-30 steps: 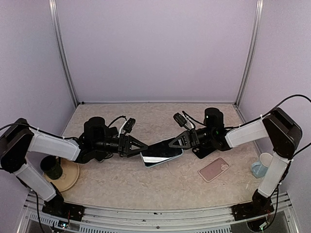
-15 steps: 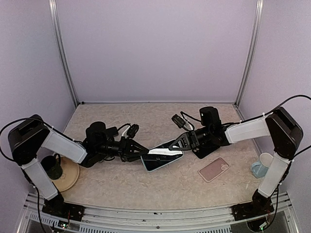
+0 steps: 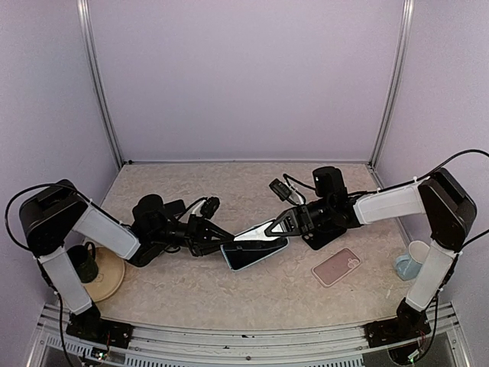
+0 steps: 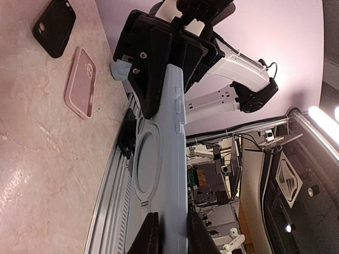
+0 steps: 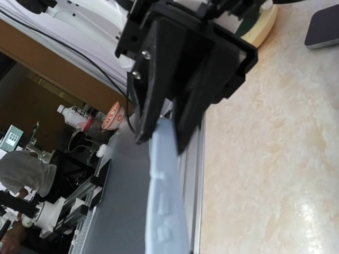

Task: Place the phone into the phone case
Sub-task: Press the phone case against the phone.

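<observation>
Above the table [image 3: 191,284], left fingers [image 4: 150,234] and right fingers [image 3: 280,222] pinch opposite ends of the blue case [image 4: 159,174] (phone [image 3: 246,254] inside).

My top camera looks down on the whole desk [image 3: 191,290] from high at its near edge; both wrist cameras sit close, facing each other along the shared blue case [image 4: 175,159].

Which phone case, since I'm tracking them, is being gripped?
The light blue case, pinched at both ends; the pink case and black case lie loose.

Three phone cases: blue case [image 4: 159,159], pink case [image 3: 336,267], black case [image 4: 53,26]; two cups: dark cup [image 3: 80,264], pale cup [image 3: 413,260].
</observation>
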Robot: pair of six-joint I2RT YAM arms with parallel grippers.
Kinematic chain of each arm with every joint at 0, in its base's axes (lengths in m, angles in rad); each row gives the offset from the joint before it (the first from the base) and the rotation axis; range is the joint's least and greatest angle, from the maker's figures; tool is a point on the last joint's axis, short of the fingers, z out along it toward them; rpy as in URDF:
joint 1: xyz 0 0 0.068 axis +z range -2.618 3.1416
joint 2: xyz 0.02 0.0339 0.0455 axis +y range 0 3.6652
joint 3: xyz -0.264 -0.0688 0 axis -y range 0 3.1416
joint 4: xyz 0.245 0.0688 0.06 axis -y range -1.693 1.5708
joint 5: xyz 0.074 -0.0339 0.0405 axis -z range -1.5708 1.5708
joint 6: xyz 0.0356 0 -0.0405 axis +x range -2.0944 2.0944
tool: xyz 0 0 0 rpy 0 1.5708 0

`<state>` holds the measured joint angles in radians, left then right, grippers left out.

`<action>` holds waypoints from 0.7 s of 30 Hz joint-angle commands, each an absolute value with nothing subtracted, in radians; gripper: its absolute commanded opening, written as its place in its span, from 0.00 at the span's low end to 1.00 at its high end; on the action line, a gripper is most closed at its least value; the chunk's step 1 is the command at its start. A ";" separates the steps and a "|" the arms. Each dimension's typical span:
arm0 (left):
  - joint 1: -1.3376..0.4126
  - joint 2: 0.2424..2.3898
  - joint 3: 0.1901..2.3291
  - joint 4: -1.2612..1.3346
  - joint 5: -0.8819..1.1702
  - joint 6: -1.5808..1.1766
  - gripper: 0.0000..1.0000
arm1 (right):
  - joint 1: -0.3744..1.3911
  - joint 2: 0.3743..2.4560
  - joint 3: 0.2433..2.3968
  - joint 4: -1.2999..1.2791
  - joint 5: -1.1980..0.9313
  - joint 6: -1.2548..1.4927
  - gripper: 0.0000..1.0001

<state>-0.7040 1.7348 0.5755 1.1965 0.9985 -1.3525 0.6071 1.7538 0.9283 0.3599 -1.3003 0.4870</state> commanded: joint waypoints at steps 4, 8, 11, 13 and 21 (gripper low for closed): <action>-0.737 1.765 0.590 1.480 1.054 -1.462 0.01 | 0.615 1.763 0.963 0.302 -1.149 0.454 0.00; -0.727 1.744 0.597 1.306 1.018 -1.342 0.00 | 0.615 1.770 0.990 0.261 -1.143 0.464 0.00; -0.725 1.669 0.640 0.961 0.947 -1.109 0.00 | 0.614 1.772 1.000 0.241 -1.150 0.483 0.00; -0.733 1.613 0.680 0.726 0.865 -0.954 0.00 | 0.615 1.768 1.000 0.239 -1.148 0.497 0.01; -0.738 1.523 0.700 0.552 0.767 -0.828 0.00 | 0.615 1.764 0.974 0.323 -1.180 0.573 0.13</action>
